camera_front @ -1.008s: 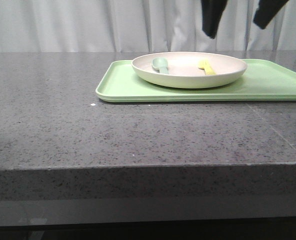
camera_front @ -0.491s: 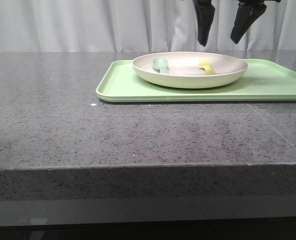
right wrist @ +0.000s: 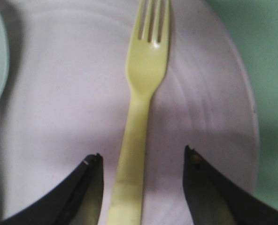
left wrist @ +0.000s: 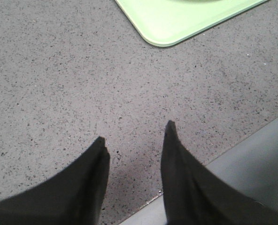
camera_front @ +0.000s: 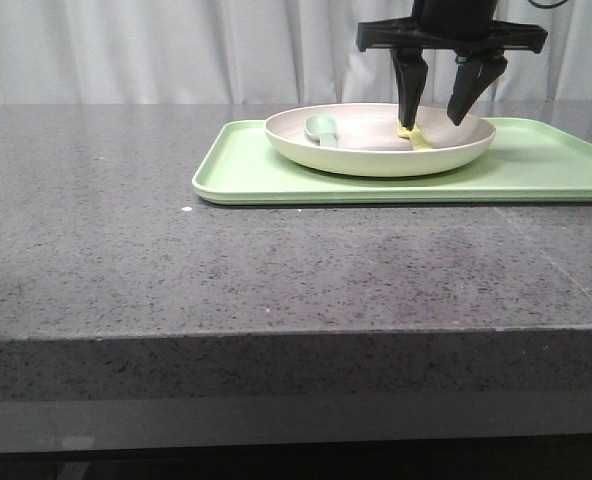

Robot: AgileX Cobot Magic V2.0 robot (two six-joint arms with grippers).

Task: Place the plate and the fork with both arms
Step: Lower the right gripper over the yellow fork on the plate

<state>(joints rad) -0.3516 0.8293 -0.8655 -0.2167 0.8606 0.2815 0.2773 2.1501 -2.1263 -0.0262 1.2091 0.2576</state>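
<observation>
The cream plate (camera_front: 376, 155) sits on the light-green tray (camera_front: 246, 170) at the back right of the table. The yellow fork (camera_front: 413, 135) lies in the plate's right half; in the right wrist view the fork (right wrist: 141, 108) lies flat on the plate (right wrist: 59, 93). My right gripper (camera_front: 434, 118) is open and low over the plate, its two fingers astride the fork's handle without touching it; it also shows in the right wrist view (right wrist: 142, 158). My left gripper (left wrist: 134, 138) is open and empty over bare table near the front edge, and is out of the front view.
A pale green spoon (camera_front: 322, 128) lies in the plate's left half. The tray's corner (left wrist: 176, 23) shows beyond my left gripper. The grey speckled table (camera_front: 226, 260) ends at a front edge (camera_front: 296, 335). White curtains hang behind.
My right gripper has come down from above the plate to the fork, its open fingers now on either side of the handle. The plate, fork and spoon have not moved.
</observation>
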